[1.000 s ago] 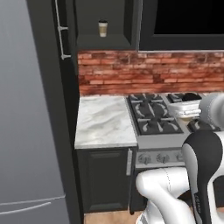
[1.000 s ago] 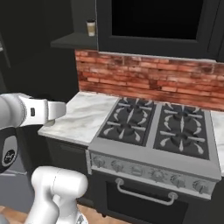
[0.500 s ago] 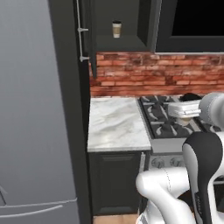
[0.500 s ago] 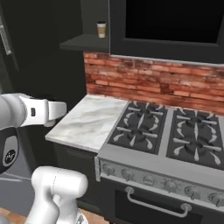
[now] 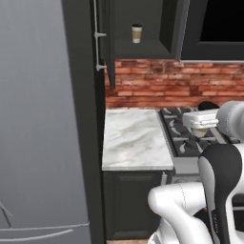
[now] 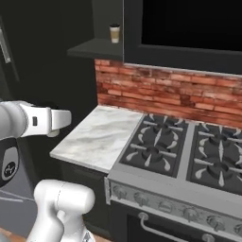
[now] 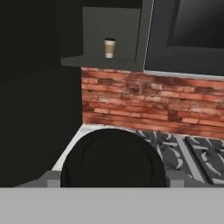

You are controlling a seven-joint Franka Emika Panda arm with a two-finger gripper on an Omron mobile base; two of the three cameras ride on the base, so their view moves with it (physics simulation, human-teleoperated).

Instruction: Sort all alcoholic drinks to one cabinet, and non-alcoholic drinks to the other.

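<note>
The arm [image 5: 217, 190] was glossy white with rounded, tubular links. One joint cover [image 5: 220, 167] was dark, near black, capping the upper part of a link. A pale grey cylindrical segment [image 5: 232, 119] adjoined a flat white boxy section [image 5: 200, 119]. In the right base view the white forearm link [image 6: 35, 120] bore a small dark rectangular mark, and a dark joint [image 6: 7, 165] carried a small white circular emblem.

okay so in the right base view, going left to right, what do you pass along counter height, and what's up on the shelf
Robot's white forearm → marble counter → stove burners. Up on the open cabinet shelf, above the counter's back edge, stands one paper coffee cup with a dark lid.
</note>
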